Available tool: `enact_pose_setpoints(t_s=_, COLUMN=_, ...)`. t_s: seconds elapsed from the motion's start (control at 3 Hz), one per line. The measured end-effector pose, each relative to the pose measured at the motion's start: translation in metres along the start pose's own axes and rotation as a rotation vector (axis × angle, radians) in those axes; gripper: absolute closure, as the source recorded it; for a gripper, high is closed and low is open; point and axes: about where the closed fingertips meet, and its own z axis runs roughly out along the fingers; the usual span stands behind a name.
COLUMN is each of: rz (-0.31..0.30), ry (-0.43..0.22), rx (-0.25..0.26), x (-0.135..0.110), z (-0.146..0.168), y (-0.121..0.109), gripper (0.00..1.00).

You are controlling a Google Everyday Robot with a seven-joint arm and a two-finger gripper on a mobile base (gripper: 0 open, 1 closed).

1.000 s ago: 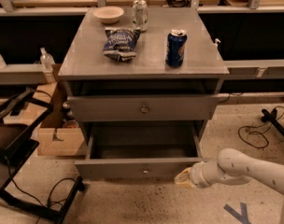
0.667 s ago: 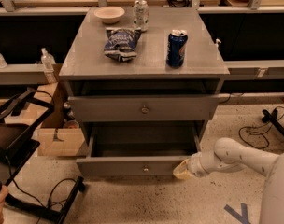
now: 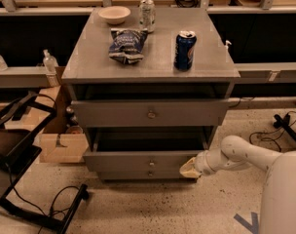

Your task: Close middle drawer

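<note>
I see the middle drawer (image 3: 123, 161) below the upper drawer (image 3: 114, 113), partly out, long axis running left to right, knobbed front facing the camera, and further in than a second ago. My gripper (image 3: 188, 168) sits at its right end; it is closed

Middle drawer (image 3: 120, 161) grey, brass knob, partly open; gripper (image 3: 188, 168) at right front corner.

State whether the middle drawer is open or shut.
Open: the middle drawer juts forward, its inside visible behind the front; the gripper sits at its front corner.
</note>
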Motion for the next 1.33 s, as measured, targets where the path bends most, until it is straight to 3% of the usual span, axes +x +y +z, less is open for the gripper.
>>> enact_pose_setpoints(t_s=0.33, rz=0.0, ry=0.0, rx=0.0, x=0.0, z=0.0, y=0.0, gripper=1.0)
enact_pose_setpoints(t_s=1.33, rz=-0.002, ry=0.007, rx=0.01, x=-0.01, z=0.005, y=-0.056, gripper=1.0)
